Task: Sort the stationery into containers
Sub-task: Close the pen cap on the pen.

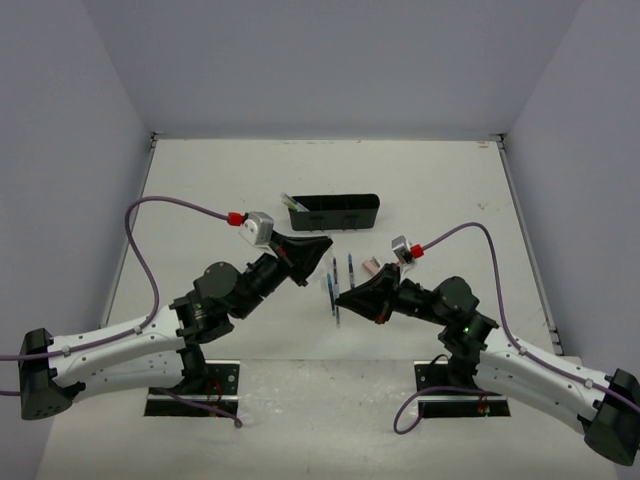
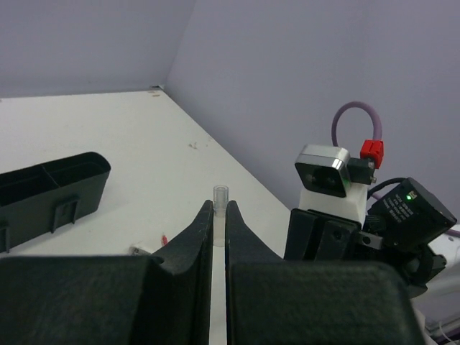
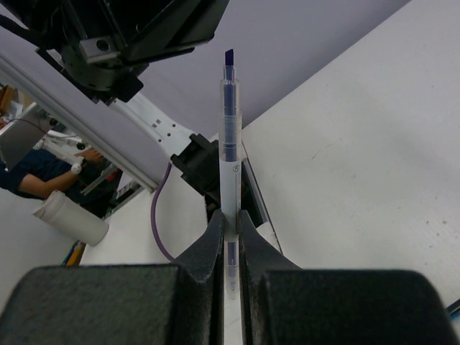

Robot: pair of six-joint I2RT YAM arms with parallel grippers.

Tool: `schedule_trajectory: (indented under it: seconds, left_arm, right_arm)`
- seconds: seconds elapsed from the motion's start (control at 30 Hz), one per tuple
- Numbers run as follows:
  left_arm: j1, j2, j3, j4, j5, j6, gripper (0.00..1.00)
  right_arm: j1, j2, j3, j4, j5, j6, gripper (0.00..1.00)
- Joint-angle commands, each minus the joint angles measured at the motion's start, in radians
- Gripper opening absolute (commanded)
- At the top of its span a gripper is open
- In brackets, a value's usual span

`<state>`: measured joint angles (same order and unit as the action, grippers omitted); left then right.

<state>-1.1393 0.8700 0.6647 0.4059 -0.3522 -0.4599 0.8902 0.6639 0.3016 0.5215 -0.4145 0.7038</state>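
The black organizer tray [image 1: 335,212] stands at the middle back, with a green pen [image 1: 293,203] sticking out of its left end. The tray's end also shows in the left wrist view [image 2: 50,190]. My left gripper [image 1: 325,244] hovers just in front of the tray, shut on a clear pen [image 2: 220,205] cap that pokes out past its fingertips [image 2: 205,226]. My right gripper [image 1: 342,297] is shut on a clear-barrelled blue pen [image 3: 230,144], seen in the top view [image 1: 333,298] above the table. Two pens [image 1: 350,270] and a pinkish eraser [image 1: 369,267] lie on the table between the grippers.
The right arm's wrist camera and purple cable [image 2: 327,180] are close beside the left gripper [image 2: 220,212]. A small red-tipped item [image 2: 164,238] lies on the table below it. Grey walls enclose the table on three sides. The left arm [image 3: 129,36] looms above the right gripper [image 3: 230,223].
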Motion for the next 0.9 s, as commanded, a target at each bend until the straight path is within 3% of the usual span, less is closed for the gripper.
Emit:
schedule_trajectory:
  seconds: [0.0,0.87]
  left_arm:
    - [0.003,-0.014,-0.022,0.149,0.105,0.036,0.0]
    - [0.003,0.039,-0.063,0.202,0.133,0.014,0.0]
  right_arm:
    - [0.004,-0.006,0.061,-0.027,0.05,-0.03,0.0]
    - [0.004,-0.037,0.097,-0.113,0.059,-0.058,0.0]
